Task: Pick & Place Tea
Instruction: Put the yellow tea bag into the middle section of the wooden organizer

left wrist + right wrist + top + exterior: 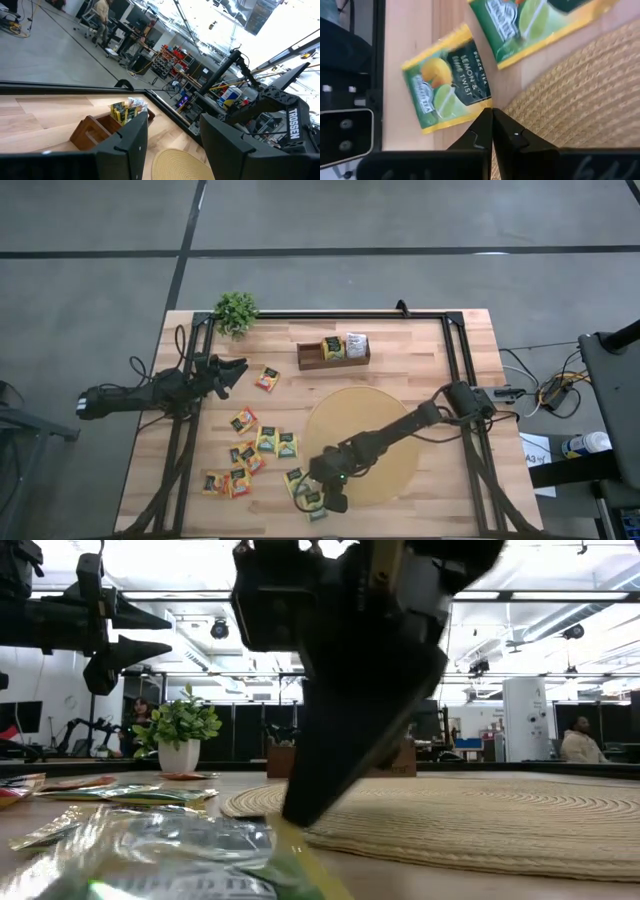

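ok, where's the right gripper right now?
High view: the right gripper is down at the table's near edge, just left of the round mat, fingers shut on the corner of a yellow-green tea sachet.

The counter (420, 340) is a light wooden top with a dark frame running along its far edge and both sides. A small potted plant (236, 311) stands at its far left corner. Near the far edge, about midway, sits a brown wooden tray (333, 355) with sachets standing in its slots. A large round woven mat (385, 420) lies right of centre toward the near edge. Tea sachets (267, 440) lie scattered flat on the left half: one alone (267, 378) just left of the tray, a loose cluster nearer the front left, and a few more (300, 485) at the mat's near left rim.
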